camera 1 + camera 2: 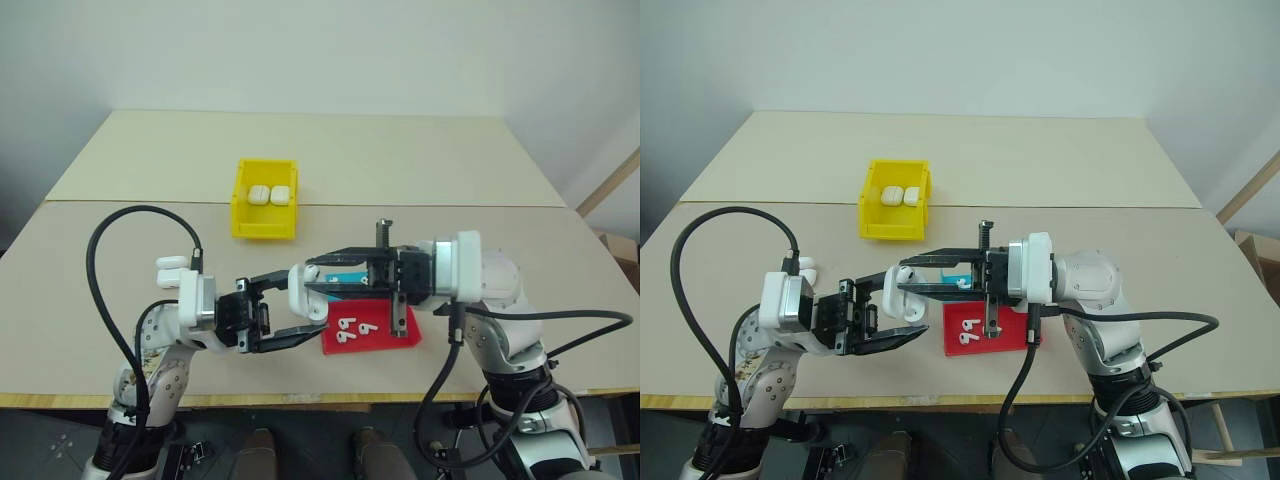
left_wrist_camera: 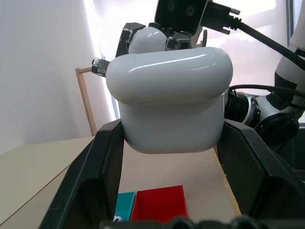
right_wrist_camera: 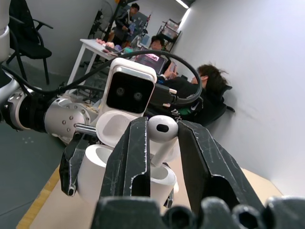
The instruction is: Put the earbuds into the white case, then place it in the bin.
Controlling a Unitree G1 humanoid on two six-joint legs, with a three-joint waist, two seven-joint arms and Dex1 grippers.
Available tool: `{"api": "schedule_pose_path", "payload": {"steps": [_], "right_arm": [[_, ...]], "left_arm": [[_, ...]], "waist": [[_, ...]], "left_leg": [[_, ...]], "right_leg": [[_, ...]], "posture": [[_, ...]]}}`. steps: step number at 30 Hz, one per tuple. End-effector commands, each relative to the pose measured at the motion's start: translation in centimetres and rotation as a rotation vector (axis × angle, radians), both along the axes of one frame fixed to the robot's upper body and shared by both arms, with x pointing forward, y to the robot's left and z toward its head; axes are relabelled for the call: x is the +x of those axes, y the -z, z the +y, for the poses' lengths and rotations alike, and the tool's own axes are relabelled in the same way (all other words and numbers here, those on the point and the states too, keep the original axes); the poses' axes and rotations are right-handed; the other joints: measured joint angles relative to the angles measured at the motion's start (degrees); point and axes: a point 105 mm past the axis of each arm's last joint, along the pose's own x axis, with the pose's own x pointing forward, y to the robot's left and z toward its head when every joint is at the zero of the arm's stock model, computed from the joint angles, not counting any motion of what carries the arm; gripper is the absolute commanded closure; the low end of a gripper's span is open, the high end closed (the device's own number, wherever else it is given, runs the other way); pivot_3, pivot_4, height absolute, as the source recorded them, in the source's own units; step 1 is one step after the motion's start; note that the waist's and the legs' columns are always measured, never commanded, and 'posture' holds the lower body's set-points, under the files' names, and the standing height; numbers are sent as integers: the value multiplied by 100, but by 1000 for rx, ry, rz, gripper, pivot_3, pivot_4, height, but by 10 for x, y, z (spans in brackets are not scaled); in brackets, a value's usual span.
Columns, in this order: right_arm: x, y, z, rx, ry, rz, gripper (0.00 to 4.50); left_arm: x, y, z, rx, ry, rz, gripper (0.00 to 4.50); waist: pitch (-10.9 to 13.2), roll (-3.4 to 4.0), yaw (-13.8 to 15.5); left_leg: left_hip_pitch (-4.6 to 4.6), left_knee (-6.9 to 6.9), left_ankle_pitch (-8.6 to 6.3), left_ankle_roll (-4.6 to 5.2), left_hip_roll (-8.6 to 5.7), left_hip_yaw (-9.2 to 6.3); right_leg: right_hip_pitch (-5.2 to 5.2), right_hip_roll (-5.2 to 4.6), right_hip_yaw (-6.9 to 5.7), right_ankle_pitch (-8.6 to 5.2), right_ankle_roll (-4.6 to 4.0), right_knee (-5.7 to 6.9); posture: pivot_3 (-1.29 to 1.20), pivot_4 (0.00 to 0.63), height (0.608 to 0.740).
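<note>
An earbud [image 3: 161, 127], pinched in the right gripper [image 3: 162, 143], was poised over the open white case [image 2: 169, 102] clamped in the left gripper [image 1: 300, 318]; stem-first alignment was needed.

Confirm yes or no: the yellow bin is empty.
No: two white cases lie side by side inside the yellow bin.

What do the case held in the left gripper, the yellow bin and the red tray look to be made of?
White case: apparently hard glossy plastic; a bright streak of light runs along its smooth rounded lid. Yellow bin: probably molded plastic, with even bright colour, thin straight walls and a duller sheen. Red tray: likely plastic too, flat, uniformly coloured and shallow; its finish is hard to judge.
</note>
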Motion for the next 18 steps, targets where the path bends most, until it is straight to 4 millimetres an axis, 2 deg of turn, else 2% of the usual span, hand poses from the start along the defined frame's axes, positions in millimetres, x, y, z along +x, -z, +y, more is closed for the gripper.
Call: {"api": "schedule_pose_path", "payload": {"steps": [1, 11, 14, 18], "right_arm": [[-3, -2, -1, -4, 1, -49, 3549], [-3, 0, -1, -19, -7, -55, 3549], [-4, 1, -2, -26, -8, -68, 2911], [-4, 2, -2, -29, -4, -71, 1566]], "left_arm": [[-3, -7, -2, -8, 24, -30, 1753], [-2, -6, -1, -6, 23, -31, 1753], [-2, -6, 0, -5, 23, -32, 1753], [-2, -6, -1, -5, 25, -31, 1753]], "waist": [[0, 0, 0], [0, 0, 0], [0, 0, 0], [0, 0, -1]], "left_leg": [[0, 0, 0, 0, 0, 0], [0, 0, 0, 0, 0, 0], [0, 0, 0, 0, 0, 0], [0, 0, 0, 0, 0, 0]], "right_leg": [[0, 0, 0, 0, 0, 0], [0, 0, 0, 0, 0, 0], [0, 0, 0, 0, 0, 0], [0, 0, 0, 0, 0, 0]], "posture": [[0, 150, 740], [0, 150, 740], [0, 150, 740], [0, 150, 740]]}}
